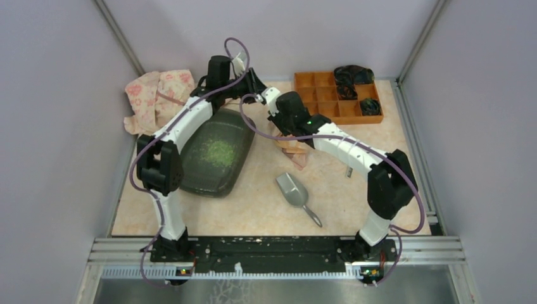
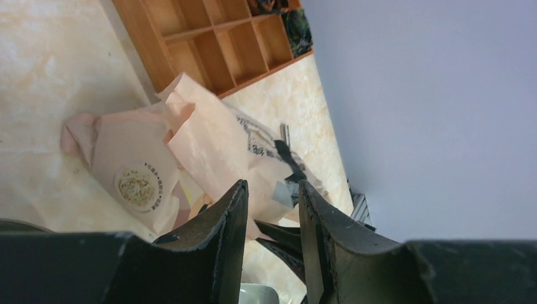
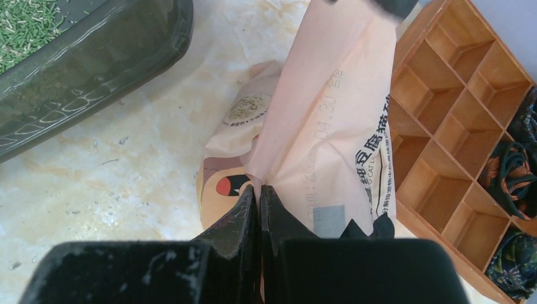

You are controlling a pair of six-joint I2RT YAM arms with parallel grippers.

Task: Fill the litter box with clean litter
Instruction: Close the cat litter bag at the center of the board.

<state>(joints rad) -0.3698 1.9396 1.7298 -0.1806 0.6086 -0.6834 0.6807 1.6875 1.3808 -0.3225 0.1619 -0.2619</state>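
The dark litter box point(image 1: 196, 174) lies left of centre, with a patch of light-green clean litter point(image 1: 220, 151) in its middle; its corner point(image 3: 107, 60) and some litter point(image 3: 22, 22) show in the right wrist view. My right gripper point(image 3: 259, 189) is shut on a fold of the peach-pink printed bag point(image 3: 316, 133), which stands crumpled on the table point(image 1: 295, 152) just right of the box. In the top view the right gripper point(image 1: 283, 134) is mostly hidden under its wrist. My left gripper point(image 2: 272, 187) is open and empty, raised above the bag point(image 2: 209, 139), near the back of the table point(image 1: 258, 81).
A grey metal scoop point(image 1: 293, 192) lies on the table in front of the bag. An orange compartmented organiser point(image 1: 329, 96) with dark items stands at the back right, close to the bag point(image 3: 443, 107). A pink floral cloth point(image 1: 155, 95) lies at the back left. Walls enclose three sides.
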